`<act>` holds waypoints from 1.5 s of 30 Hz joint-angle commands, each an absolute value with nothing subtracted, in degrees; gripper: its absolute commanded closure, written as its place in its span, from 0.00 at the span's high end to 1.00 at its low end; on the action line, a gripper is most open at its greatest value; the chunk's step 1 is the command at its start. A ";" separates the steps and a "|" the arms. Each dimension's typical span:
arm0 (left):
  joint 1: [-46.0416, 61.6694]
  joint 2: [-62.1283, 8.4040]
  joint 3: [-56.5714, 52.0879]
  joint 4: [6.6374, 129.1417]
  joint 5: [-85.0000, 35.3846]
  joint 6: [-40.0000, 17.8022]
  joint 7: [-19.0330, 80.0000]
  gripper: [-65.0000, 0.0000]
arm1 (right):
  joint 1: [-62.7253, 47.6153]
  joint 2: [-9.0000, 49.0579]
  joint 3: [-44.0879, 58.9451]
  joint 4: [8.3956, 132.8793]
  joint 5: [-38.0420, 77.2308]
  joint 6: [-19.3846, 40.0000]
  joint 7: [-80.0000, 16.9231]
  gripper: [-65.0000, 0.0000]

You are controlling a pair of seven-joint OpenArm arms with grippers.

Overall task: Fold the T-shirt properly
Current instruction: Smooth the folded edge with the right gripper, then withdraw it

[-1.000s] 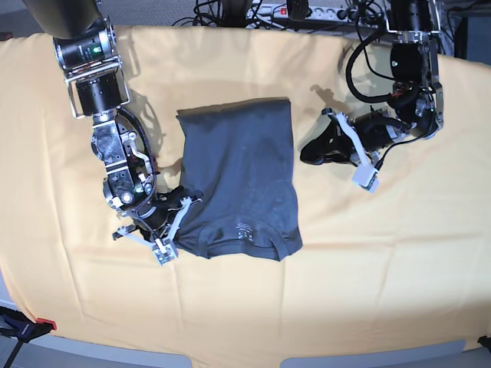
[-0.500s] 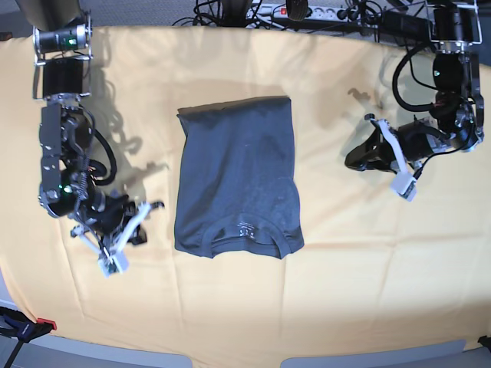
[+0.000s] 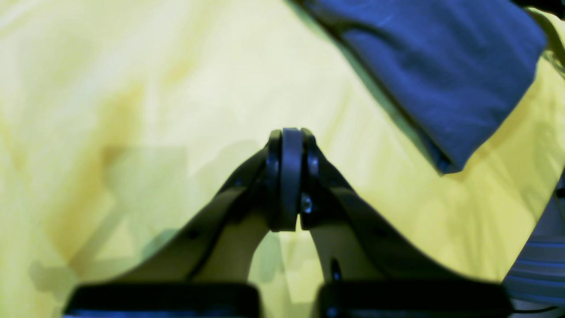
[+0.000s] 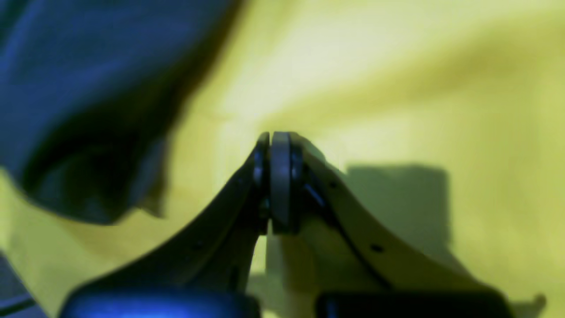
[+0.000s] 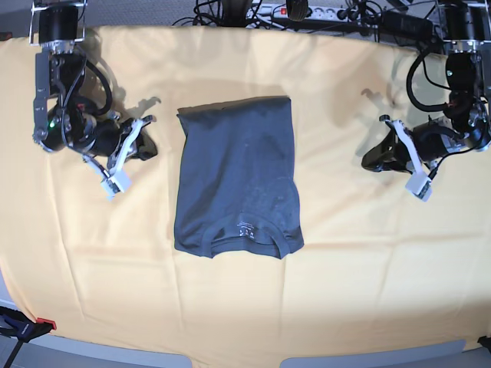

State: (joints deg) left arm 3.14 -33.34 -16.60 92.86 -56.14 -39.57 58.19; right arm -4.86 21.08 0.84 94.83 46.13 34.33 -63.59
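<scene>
The T-shirt (image 5: 238, 180) lies folded into a tall dark blue-grey rectangle in the middle of the yellow cloth (image 5: 245, 307). Its collar is at the near edge, with the small white label (image 5: 244, 228) showing. My right gripper (image 5: 146, 149) hovers left of the shirt's far half, shut and empty, a short gap from the fabric. My left gripper (image 5: 374, 160) is well to the right of the shirt, also shut on nothing. The left wrist view shows pressed-together fingers (image 3: 288, 145) with the T-shirt (image 3: 441, 66) at upper right. In the right wrist view my gripper (image 4: 276, 145) is shut, the T-shirt (image 4: 88, 88) blurred at upper left.
The yellow cloth covers the whole table. A power strip (image 5: 307, 11) and a tangle of cables run along the far edge. A red-and-black clamp (image 5: 31, 327) sits at the near left corner, where the table edge (image 5: 230, 360) curves.
The right gripper has left the shirt's near left corner and swung out, then up to beside its far half. The left gripper has drawn further right. The shirt lies still.
</scene>
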 commanded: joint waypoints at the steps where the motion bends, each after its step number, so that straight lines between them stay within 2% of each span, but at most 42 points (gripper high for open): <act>1: 2.15 -34.46 -17.63 93.80 -57.49 -40.00 56.99 0.00 | -5.87 21.56 0.73 95.26 46.83 35.40 -65.12 0.00; 8: 2.22 -34.46 -19.25 93.80 -57.49 -40.00 56.99 0.00 | -9.21 20.01 0.73 95.26 55.05 39.81 -65.19 0.00; 14: 2.20 -34.46 -19.31 93.80 -57.52 -40.00 56.97 0.00 | -10.33 17.12 0.73 96.25 60.69 40.00 -68.93 0.00; 26: 2.20 -34.44 -19.31 93.78 -57.89 -40.00 56.97 0.00 | -15.70 16.69 0.75 114.21 60.47 40.00 -69.04 0.00; 29: 2.22 -34.46 -19.31 93.78 -57.87 -40.00 57.01 0.00 | -15.35 16.71 0.75 115.85 53.04 40.00 -67.35 0.00; 31: 2.22 -34.46 -19.31 93.78 -57.67 -40.00 57.04 0.00 | -15.42 16.93 0.82 116.03 44.42 39.46 -62.65 0.00; 36: 2.22 -34.46 -19.31 93.78 -57.71 -40.00 57.04 0.00 | -15.40 16.99 0.80 116.03 29.32 30.35 -54.19 0.00; 39: 2.22 -34.46 -19.31 93.78 -57.71 -40.00 57.01 0.00 | -15.42 16.95 0.62 116.03 30.00 30.28 -53.06 0.00; 45: 2.22 -34.46 -19.31 93.78 -57.74 -40.00 57.04 0.00 | -15.42 14.46 0.32 116.03 33.43 35.03 -50.65 0.00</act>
